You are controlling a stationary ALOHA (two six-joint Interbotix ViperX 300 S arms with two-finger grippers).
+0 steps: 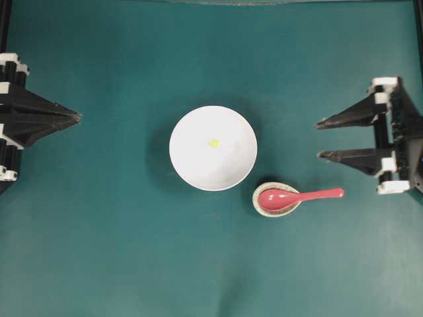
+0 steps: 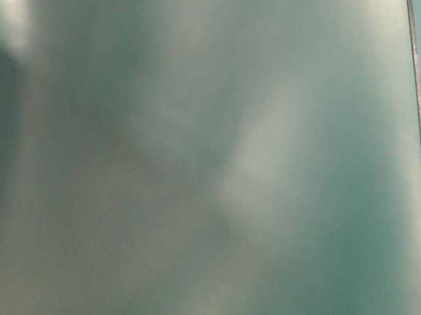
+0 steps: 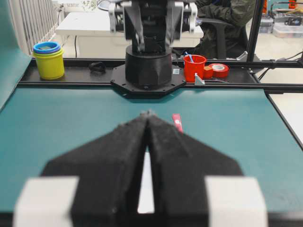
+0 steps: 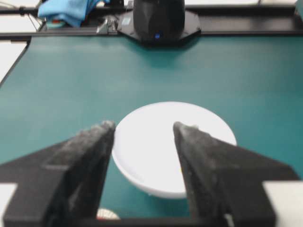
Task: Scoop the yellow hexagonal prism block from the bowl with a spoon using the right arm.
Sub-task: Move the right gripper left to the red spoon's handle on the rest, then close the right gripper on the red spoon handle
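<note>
A plain teal worktop (image 1: 99, 251) carries everything; the table-level view is blurred and adds nothing usable.

Right fingers (image 1: 344, 121): spread wide, empty, pointing toward the centre from the right edge of the overhead view, well clear of all objects. In the right wrist view the bowl (image 4: 161, 156) shows between the two fingers. Left fingers (image 1: 63, 117): pressed together to a point, holding nothing, parked at the opposite edge.

Spoon (image 1: 301, 195): untouched. Its scoop end sits in the speckled rest (image 1: 260, 206), just beside the bowl's (image 1: 192, 165) lower right; the handle lies free, pointing toward the right arm (image 1: 396, 135). Block (image 1: 213, 142): lies alone near the middle of the bowl floor.

Judgement: the step in hand is picking up the spoon; nothing of the task is yet done. To do it well, the right fingers should come down over the far part of the handle, closing across its width, away from the rest so the rest is not dragged. The glossy handle may slip or twist, so a square, firm grip matters. The spoon should lift straight up before moving to the bowl, keeping the scoop level.

Right arm pose: raised, drawn back, fingers level with each other and roughly parallel to the worktop.
</note>
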